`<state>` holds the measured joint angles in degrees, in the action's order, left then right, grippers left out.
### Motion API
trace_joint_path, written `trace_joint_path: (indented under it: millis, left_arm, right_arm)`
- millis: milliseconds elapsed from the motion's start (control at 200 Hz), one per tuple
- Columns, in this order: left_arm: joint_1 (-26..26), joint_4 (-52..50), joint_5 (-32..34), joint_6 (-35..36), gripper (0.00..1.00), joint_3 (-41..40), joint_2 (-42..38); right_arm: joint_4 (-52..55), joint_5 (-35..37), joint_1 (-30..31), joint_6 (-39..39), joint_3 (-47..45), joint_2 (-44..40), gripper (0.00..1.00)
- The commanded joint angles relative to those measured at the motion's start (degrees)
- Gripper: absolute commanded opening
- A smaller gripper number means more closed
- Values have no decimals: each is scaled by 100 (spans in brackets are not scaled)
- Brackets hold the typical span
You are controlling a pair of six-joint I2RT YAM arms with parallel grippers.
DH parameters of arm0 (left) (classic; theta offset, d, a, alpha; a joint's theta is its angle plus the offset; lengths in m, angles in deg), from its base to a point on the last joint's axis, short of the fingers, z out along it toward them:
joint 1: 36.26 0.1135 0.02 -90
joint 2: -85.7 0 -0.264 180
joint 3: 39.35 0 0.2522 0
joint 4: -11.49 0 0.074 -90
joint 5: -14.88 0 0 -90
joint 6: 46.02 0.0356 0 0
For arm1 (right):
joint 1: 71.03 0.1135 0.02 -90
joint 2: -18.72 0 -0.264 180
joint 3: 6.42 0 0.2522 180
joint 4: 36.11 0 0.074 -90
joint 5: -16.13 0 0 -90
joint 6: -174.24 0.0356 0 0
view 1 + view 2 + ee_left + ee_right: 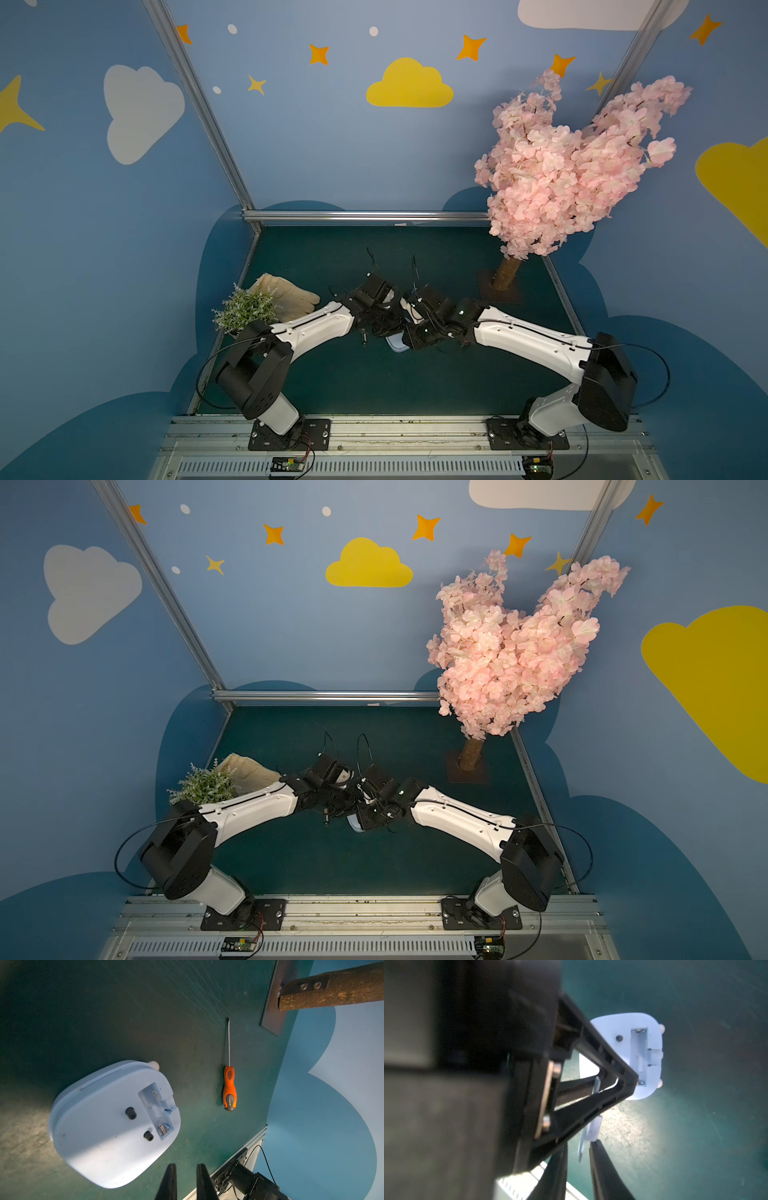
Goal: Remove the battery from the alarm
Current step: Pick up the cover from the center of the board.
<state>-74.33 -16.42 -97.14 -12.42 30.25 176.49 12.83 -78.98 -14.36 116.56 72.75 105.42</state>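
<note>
the small pale blue rounded-square plastic alarm [108, 1126] lies dial down on the dark green tabletop [124, 1012]. its plain back faces up and its rectangular compartment [155, 1109] is uncovered, showing a metal spring [163, 1128] at 1 end. in the left wrist view the left pincer [186, 1167] hangs just beside the alarm's rim, apart from it. its tips stand a narrow gap apart with nothing visible between them. an orange-handled screwdriver [229, 1088] lies near the alarm.

the tiny dark cylindrical battery [364, 337] lies on the tabletop in both top views, a little below the centre of the frame. it is just left of the alarm's visible corner [397, 345] and touches neither arm. the left pincer's black body is just right of it and slightly higher in the frame.

in the right wrist view a small pale blue flat plastic cover [594, 1130] is up off the tabletop. it passes behind a left finger [591, 1109], and i cannot tell whether the left pincer clamps it. the right pincer [578, 1145] stands narrowly open around the cover's end, with 1 fingertip [592, 1145] touching it.
</note>
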Motion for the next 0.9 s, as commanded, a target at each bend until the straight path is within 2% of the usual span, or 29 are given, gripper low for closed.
trace_joint_path:
  millis: [0, 355, 896]
  left_arm:
    - [-30, -94, 42, 6, 15, 138, 67]
    - [-36, -25, -19, -29, 15, 108, 54]
    - [-78, 76, -92, -108, 15, 112, 79]
  right_arm:
    - [332, 551, 88, -10, 323, 89, 25]
    - [426, 747, 117, -155, 659, 354, 23]
    - [507, 1034, 123, -147, 693, 504, 20]
